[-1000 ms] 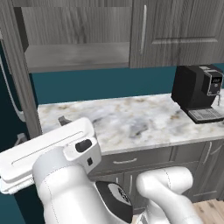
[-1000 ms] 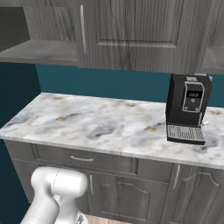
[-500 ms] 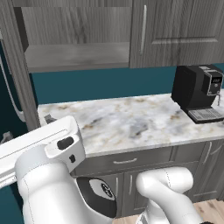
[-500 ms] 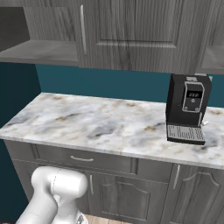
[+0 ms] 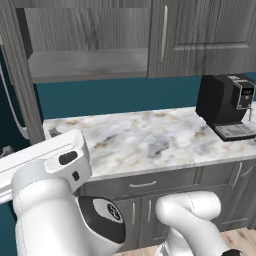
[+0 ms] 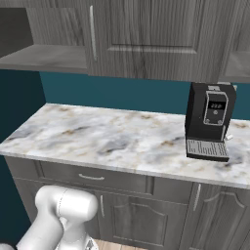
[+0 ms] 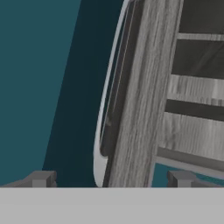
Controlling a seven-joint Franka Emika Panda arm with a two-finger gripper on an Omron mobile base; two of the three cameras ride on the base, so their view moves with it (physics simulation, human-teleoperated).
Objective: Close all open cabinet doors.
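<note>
An open cabinet door (image 5: 18, 85) stands edge-on at the far left, swung out from a wall cabinet whose bare shelf (image 5: 87, 62) shows. Its curved silver handle (image 5: 14, 107) hangs on the outer side. In the hand view the same door edge (image 7: 135, 109) runs up the middle, with the handle (image 7: 103, 131) on its left and the cabinet interior (image 7: 197, 87) on its right. My gripper (image 7: 111, 179) is open, its fingertips (image 7: 41, 178) straddling the door edge from a short distance, touching nothing. The neighbouring door (image 5: 200, 35) is shut.
A black coffee machine (image 5: 227, 105) stands on the marble counter (image 5: 150, 140) at the right; it also appears as the coffee machine (image 6: 210, 122) in the right base view. Base cabinets and a drawer (image 6: 93, 177) sit below. My white arm fills the lower left of the left base view.
The arm's forearm has swung further left and closer to the left base camera. The cabinet doors and counter have not moved.
</note>
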